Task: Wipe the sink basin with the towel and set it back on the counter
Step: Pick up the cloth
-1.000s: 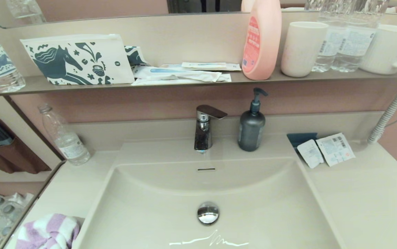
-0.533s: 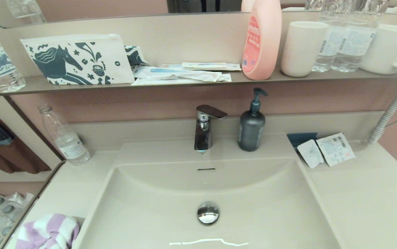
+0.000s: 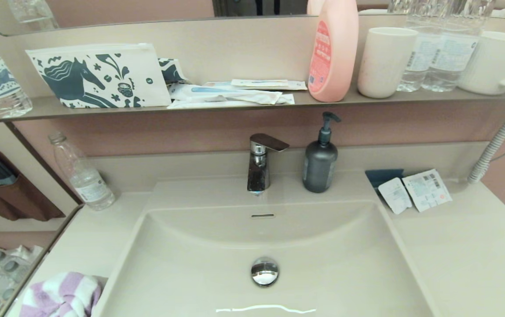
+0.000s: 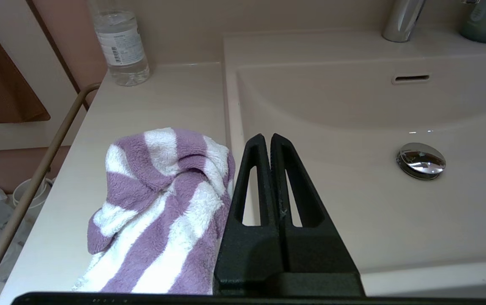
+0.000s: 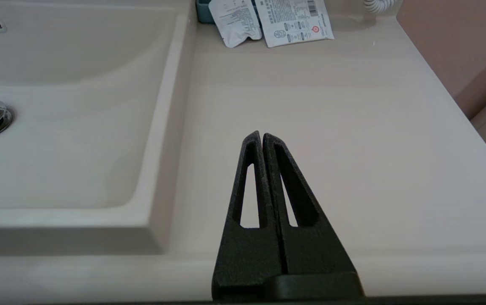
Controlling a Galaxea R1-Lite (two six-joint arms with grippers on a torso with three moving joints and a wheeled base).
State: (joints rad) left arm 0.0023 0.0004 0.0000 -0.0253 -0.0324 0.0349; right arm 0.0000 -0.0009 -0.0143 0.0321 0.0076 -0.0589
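The purple and white striped towel (image 3: 61,296) (image 4: 158,212) lies crumpled on the counter (image 3: 89,237) at the near left, just beside the sink basin's (image 3: 323,264) rim. The beige basin has a chrome drain plug (image 3: 264,271) and an overflow slot (image 3: 262,215). My left gripper (image 4: 267,136) hovers above the basin's left rim, right beside the towel, shut with nothing in it. My right gripper (image 5: 260,134) is shut and empty over the bare counter (image 5: 332,127) right of the basin. Neither gripper shows in the head view.
A faucet (image 3: 259,163) and dark soap dispenser (image 3: 320,160) stand behind the basin. A water bottle (image 3: 81,174) is at the back left, sachets (image 3: 415,191) at the back right. The shelf above holds a horse-print pouch (image 3: 98,77), pink bottle (image 3: 332,50) and cups (image 3: 384,61). A rail (image 4: 35,182) edges the counter's left side.
My right gripper has moved lower; nothing else has moved apart from a shifting light reflection at the basin's near edge.
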